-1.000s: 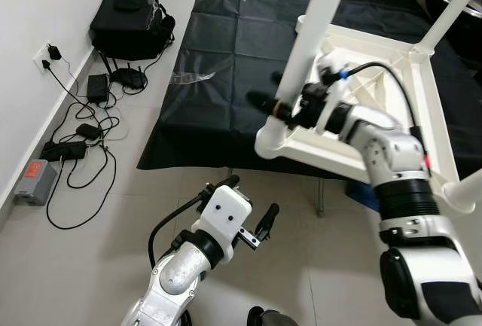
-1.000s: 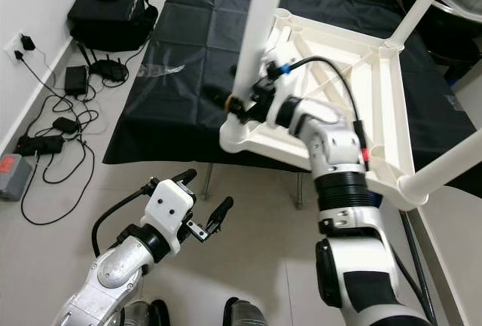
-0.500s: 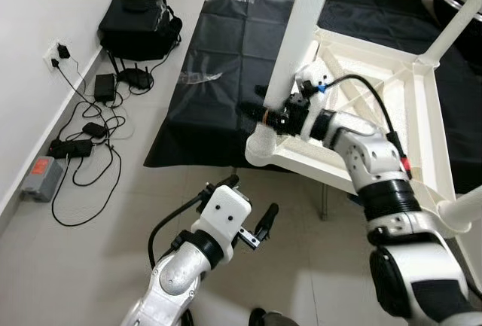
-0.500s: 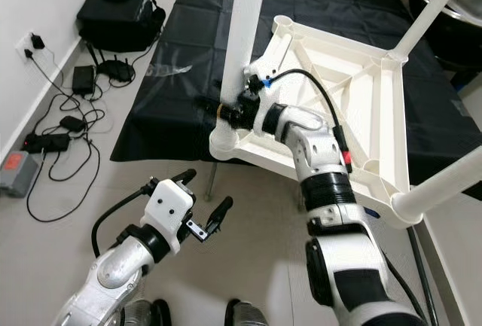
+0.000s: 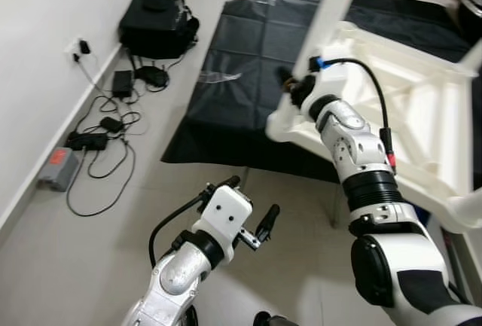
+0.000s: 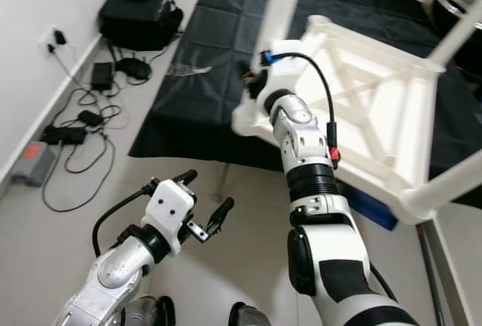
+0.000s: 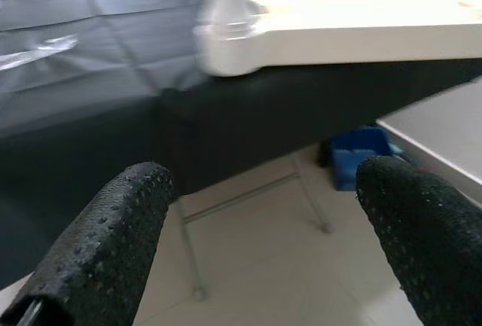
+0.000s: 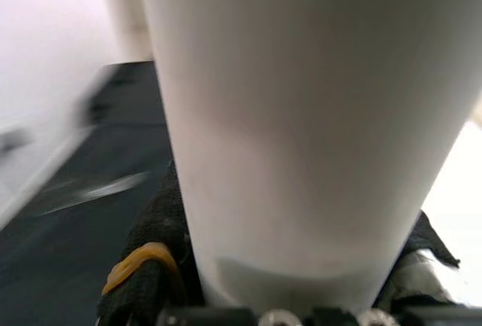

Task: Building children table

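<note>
While the upside-down white children table (image 5: 422,108) lies on the black-covered table (image 5: 248,55), the right gripper (image 5: 301,89) fingers clamp its corner leg (image 8: 301,115). The left gripper (image 5: 245,209) hangs low, fingers (image 7: 113,236) apart.

The left arm is silver-grey jointed metal, the right arm mostly white with black ribbed bands and glossy black shells near the shoulders. The left gripper (image 5: 248,209) wears a boxy white housing with two dark screw holes, knobbly black fingers (image 7: 113,243) and a looping black cable behind it. The right gripper (image 5: 290,89) carries an arching black cable with blue and red fittings, and a yellow band (image 8: 139,262).
</note>
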`<state>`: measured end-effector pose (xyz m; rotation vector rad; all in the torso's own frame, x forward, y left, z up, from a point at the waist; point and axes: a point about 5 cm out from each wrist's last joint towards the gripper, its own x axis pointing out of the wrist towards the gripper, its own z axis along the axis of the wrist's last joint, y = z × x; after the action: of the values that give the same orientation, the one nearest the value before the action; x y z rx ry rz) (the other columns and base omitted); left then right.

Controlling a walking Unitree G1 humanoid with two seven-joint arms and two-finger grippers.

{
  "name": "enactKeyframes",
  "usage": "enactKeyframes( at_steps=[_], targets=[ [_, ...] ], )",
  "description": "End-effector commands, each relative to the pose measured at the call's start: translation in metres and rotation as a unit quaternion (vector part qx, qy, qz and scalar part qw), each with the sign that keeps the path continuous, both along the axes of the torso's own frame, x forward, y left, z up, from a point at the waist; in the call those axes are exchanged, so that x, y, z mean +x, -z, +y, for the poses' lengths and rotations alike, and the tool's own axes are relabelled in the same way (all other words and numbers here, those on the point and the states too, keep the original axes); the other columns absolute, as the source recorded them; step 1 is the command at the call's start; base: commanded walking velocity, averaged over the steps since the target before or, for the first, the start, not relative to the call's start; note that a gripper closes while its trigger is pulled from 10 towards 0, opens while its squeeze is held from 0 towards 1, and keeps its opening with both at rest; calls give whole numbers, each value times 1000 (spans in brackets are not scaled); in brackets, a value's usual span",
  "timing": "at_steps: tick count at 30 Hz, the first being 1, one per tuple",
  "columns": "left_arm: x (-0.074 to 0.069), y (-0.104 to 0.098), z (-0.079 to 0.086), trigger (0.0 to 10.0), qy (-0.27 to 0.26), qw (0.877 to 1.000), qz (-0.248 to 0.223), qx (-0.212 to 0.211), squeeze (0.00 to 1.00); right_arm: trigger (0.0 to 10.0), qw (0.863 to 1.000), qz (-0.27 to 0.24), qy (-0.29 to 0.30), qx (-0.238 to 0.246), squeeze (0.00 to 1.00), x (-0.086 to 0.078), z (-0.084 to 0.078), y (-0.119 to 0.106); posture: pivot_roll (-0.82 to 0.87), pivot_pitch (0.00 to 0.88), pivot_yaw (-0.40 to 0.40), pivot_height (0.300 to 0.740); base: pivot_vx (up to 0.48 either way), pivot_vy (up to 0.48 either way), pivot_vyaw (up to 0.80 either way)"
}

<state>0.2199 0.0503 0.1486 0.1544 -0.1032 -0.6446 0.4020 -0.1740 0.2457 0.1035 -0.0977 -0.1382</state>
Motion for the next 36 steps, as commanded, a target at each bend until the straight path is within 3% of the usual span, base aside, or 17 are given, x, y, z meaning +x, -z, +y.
enactKeyframes(
  at_steps=[1, 5, 6, 11, 14, 15, 21, 22, 24, 26, 30, 31, 32, 33, 34, 35, 36],
  targets=[
    [-2, 3, -1, 10000, 3, 1000, 10, 1, 0, 0, 998, -18, 58, 5, 0, -3, -18, -9, 108, 174, -102, 740, 0, 0, 0],
    [-2, 3, -2, 10000, 4, 1000, 9, 2, 0, 0, 989, 6, 143, 29, 0, -8, -24, -1, 108, 170, -104, 740, 0, 0, 0],
    [-2, 3, -2, 10000, 4, 1000, 9, 3, 0, 10000, 990, 11, 130, 47, 0, -7, -16, 1, 109, 166, -104, 740, 0, 0, 0],
    [-3, 4, -2, 10000, 4, 1000, 9, 5, 0, 10000, 998, -7, -25, 56, 0, 2, 27, -6, 107, 152, -106, 740, 0, 0, 0],
    [-3, 4, -2, 10000, 4, 1000, 9, 5, 0, 10000, 998, -23, -38, 44, 0, 1, 31, -9, 110, 151, -105, 740, 0, 0, 0],
    [-3, 4, -2, 10000, 4, 1000, 9, 5, 0, 10000, 998, -37, -48, 25, 1000, 0, 32, -13, 110, 145, -108, 740, 0, 0, 0],
    [-3, 5, -3, 10000, 4, 1000, 10, 5, 0, 10000, 992, -49, -114, 19, 1000, 1, 40, -18, 112, 137, -110, 740, 0, 0, 0],
    [-4, 6, -3, 10000, 4, 1000, 10, 5, 0, 10000, 988, -56, -145, 11, 0, 1, 41, -20, 114, 137, -110, 740, 0, 0, 0],
    [-4, 6, -3, 10000, 4, 1000, 10, 4, 0, 10000, 985, -60, -162, 3, 0, 0, 41, -21, 114, 137, -110, 740, 0, 0, 0],
    [-4, 6, -3, 10000, 5, 1000, 10, 4, 0, 10000, 960, -65, -271, 11, 0, -2, 42, -23, 113, 135, -108, 740, 0, 0, 0],
    [-4, 5, -3, 10000, 6, 1000, 10, 4, 0, 10000, 951, -65, -302, 11, 24, -4, 41, -23, 115, 136, -109, 740, 0, 0, 0],
    [-4, 5, -3, 10000, 6, 1000, 10, 4, 0, 10000, 934, -63, -351, 14, 435, -7, 40, -23, 118, 136, -110, 740, 0, 0, 0],
    [-4, 5, -3, 10000, 6, 1000, 10, 4, 0, 10000, 934, -63, -351, 14, 435, -7, 40, -23, 118, 136, -110, 740, 0, 0, 0],
    [-4, 5, -3, 10000, 6, 1000, 9, 4, 0, 10000, 918, -64, -390, 13, 380, -10, 38, -23, 118, 136, -110, 740, 0, 0, 0],
    [-5, 5, -3, 10000, 6, 1000, 9, 4, 0, 10000, 897, -67, -436, 14, 67, -16, 38, -24, 120, 138, -110, 740, 0, 0, 0],
    [-5, 5, -3, 10000, 6, 1000, 9, 4, 0, 10000, 897, -67, -436, 14, 67, -16, 38, -24, 120, 138, -110, 740, 0, 0, 0],
    [-5, 5, -3, 10000, 6, 1000, 9, 4, 0, 10000, 880, -66, -471, 11, 0, -21, 38, -23, 120, 138, -110, 740, 0, 0, 0]
  ],
)
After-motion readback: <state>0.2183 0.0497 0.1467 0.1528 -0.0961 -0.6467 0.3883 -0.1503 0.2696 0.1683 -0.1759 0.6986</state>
